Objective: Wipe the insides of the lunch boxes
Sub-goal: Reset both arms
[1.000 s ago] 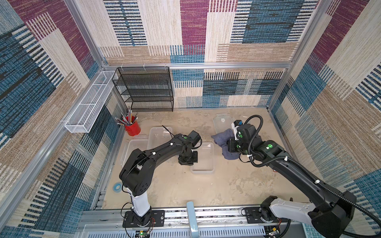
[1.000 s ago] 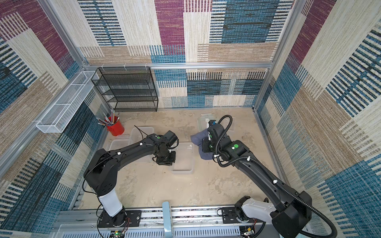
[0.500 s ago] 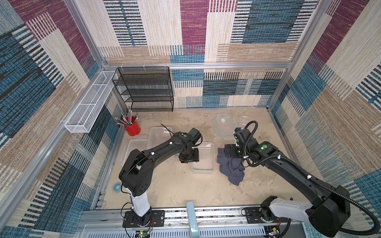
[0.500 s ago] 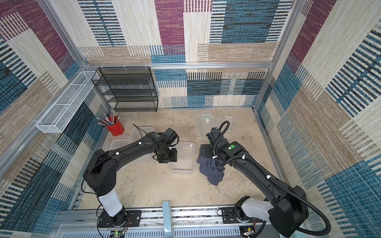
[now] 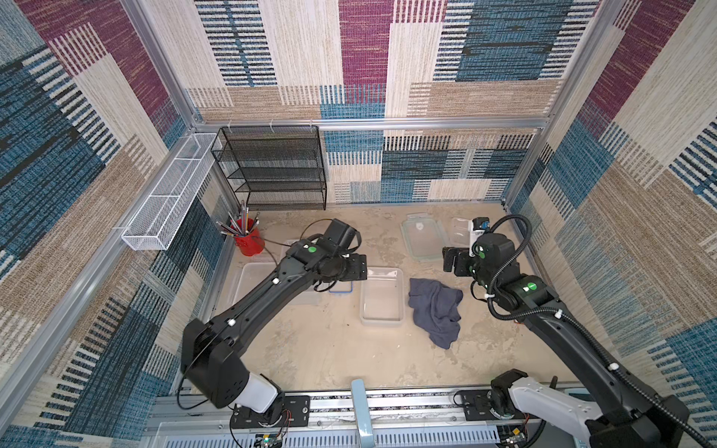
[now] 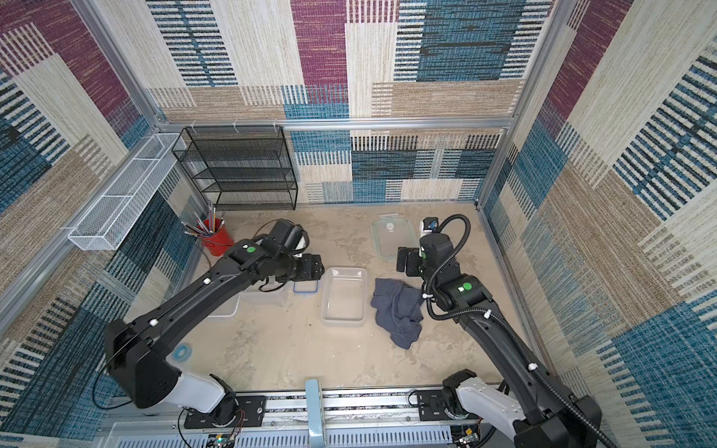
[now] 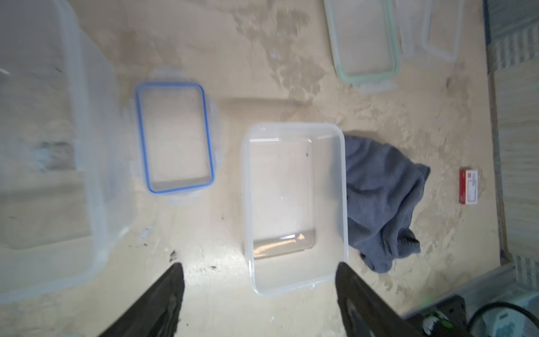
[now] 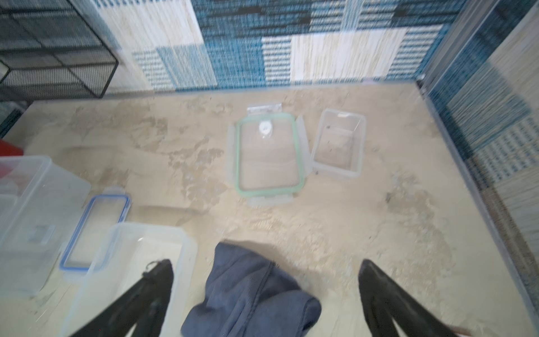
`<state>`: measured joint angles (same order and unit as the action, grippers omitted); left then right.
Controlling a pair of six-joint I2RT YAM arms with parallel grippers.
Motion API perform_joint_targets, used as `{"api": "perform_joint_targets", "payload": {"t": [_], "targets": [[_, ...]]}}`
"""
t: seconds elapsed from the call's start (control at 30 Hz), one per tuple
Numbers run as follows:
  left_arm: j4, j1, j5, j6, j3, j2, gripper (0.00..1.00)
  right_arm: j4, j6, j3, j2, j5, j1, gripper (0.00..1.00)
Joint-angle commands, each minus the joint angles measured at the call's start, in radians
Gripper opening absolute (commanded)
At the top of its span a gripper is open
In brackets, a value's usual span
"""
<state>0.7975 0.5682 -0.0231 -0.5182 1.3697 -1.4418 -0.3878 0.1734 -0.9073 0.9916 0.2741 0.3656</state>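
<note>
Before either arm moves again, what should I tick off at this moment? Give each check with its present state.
1. Jaws of the right gripper open and empty: ok.
2. Jaws of the left gripper open and empty: ok.
3. Wiping cloth in a grip: not ok; the grey-blue cloth lies loose beside the medium translucent plastic tub.
4. That tub uncovered and upright: ok.
5. Its inside clean: cannot tell.
6. The small translucent plastic tub uncovered: ok.

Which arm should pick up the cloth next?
Probably the right. The right tool hangs open close to the grey-blue cloth. The left tool, also open, is across the medium lunch box from it.
</note>
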Motion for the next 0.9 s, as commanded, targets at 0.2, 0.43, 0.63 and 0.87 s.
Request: {"api": "perform_joint_targets", "payload": {"t": [0.2,0.43,0.63,0.87], "targets": [[-0.533,-0.222,-0.394,0.301,-0.411,0.331,0.99,0.932,-0.220,0.430,0.043,0.033,-0.173,0.99],[-1.042,-0.315,-0.513,0.468,-0.712,0.261,0.99,1.308,-0.216,0.616,0.248,-0.082,-0.227,0.99],[-1.237,-0.399,-0.467,0.489,-0.796,0.105,0.99,1.427,-0.241,0.638,0.387,-0.132,-0.251,0.99],[-1.217,-0.511,-0.289,0.456,-0.823,0.139,0.99,1.577,-0.249,0.679,0.456,-0.175,-0.296,0.99]]}}
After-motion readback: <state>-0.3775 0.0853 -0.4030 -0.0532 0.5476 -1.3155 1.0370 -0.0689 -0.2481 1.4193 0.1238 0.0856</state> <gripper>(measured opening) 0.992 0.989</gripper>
